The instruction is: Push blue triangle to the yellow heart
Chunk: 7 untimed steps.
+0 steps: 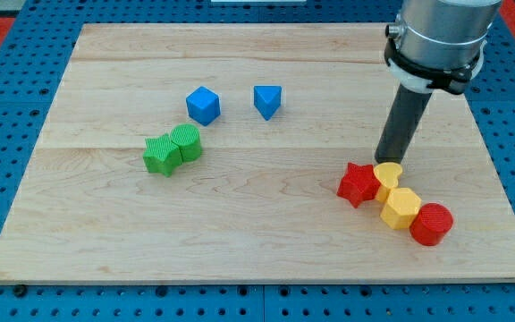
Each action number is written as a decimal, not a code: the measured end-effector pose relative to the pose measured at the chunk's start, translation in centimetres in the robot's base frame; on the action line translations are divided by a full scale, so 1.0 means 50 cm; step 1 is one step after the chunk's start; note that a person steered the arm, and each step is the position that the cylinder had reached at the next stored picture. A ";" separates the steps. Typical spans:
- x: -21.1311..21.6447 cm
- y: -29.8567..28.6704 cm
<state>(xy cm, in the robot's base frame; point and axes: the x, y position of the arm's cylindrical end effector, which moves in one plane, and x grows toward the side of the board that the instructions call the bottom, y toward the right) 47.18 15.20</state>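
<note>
The blue triangle (267,101) lies on the wooden board (257,241) in the upper middle of the view. The yellow heart (387,176) lies at the lower right, wedged between a red star (358,184) on its left and a yellow hexagon (401,207) below it. My tip (388,161) stands right at the heart's upper edge, far to the right of and below the blue triangle.
A blue cube (203,105) sits left of the triangle. A green star (161,155) and a green cylinder touch at the left. A red cylinder (431,224) touches the yellow hexagon at the lower right.
</note>
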 end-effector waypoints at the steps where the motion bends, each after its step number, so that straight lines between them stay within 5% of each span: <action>1: -0.064 -0.091; 4: -0.296 -0.292; 5: -0.268 -0.361; 7: -0.246 -0.270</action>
<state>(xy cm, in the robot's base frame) 34.89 1.69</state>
